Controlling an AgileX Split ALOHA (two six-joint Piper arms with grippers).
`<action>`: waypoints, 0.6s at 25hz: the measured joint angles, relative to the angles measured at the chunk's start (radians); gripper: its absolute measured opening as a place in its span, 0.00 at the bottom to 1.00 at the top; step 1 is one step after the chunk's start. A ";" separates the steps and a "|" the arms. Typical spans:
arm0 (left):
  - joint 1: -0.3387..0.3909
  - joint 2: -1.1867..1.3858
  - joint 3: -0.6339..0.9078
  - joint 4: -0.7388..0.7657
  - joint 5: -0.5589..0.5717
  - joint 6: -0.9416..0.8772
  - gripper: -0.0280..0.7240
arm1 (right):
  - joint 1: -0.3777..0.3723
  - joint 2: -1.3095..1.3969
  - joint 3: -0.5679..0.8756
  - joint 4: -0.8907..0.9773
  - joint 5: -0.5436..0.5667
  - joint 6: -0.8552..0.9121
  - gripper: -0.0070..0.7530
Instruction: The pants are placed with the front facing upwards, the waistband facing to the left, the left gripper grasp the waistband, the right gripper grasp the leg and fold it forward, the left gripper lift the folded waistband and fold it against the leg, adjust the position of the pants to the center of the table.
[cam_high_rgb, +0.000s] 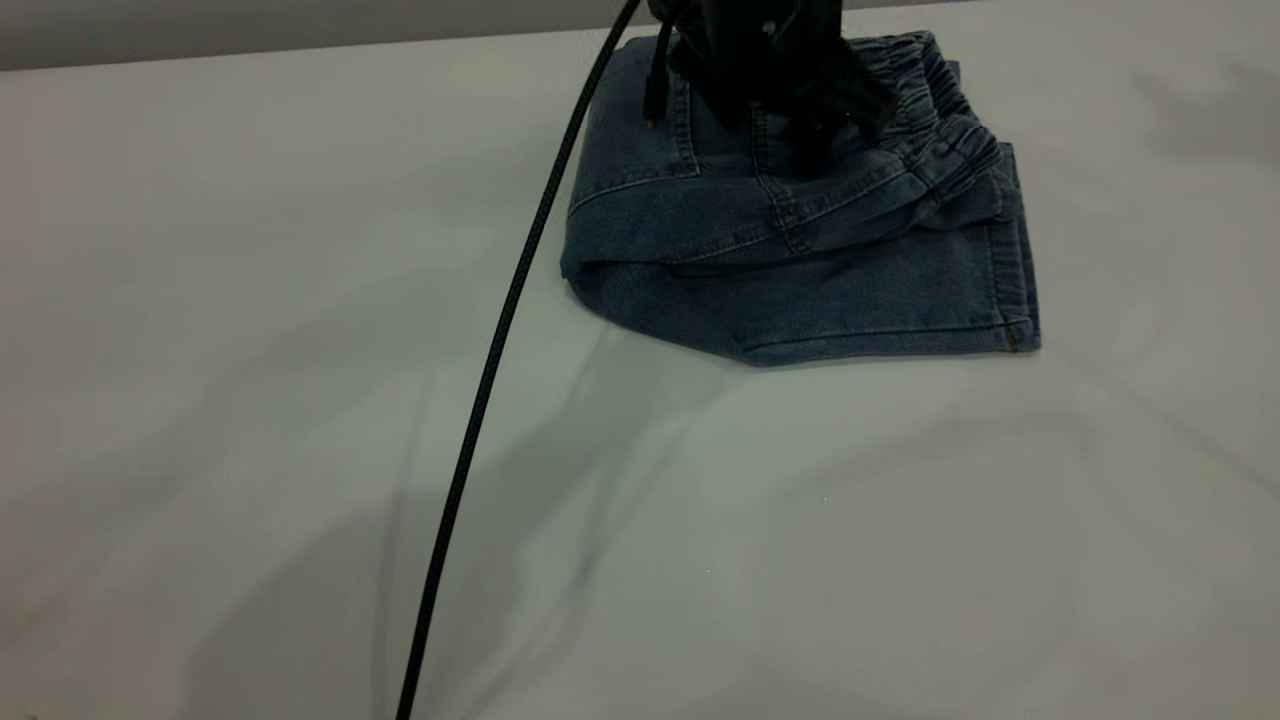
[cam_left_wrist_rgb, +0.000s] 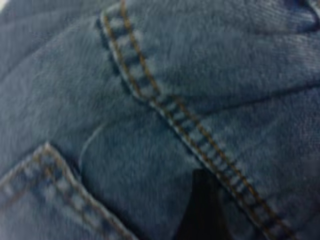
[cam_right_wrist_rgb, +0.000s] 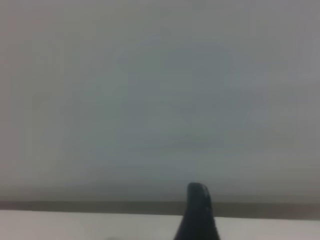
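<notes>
Exterior looks down the table; left wrist hugs pants.

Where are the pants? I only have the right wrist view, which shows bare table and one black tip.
Observer: The pants lie folded at the far side of the table, right of centre in the exterior view.
Operator: And the grippers?
Observer: The left gripper is down on the folded pants, beside the waistband. The right gripper is outside the exterior view.
Operator: The left wrist view?
Observer: It shows only close denim with tan stitching.
</notes>
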 joint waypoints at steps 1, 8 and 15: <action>0.000 0.007 0.001 0.014 -0.010 0.000 0.72 | 0.000 0.000 0.000 0.002 0.000 -0.003 0.64; 0.000 0.044 0.001 0.056 -0.059 -0.011 0.72 | 0.000 0.000 0.000 -0.001 -0.002 -0.006 0.64; 0.000 0.050 0.001 -0.007 -0.011 -0.124 0.72 | 0.000 0.000 0.000 -0.001 -0.002 -0.011 0.64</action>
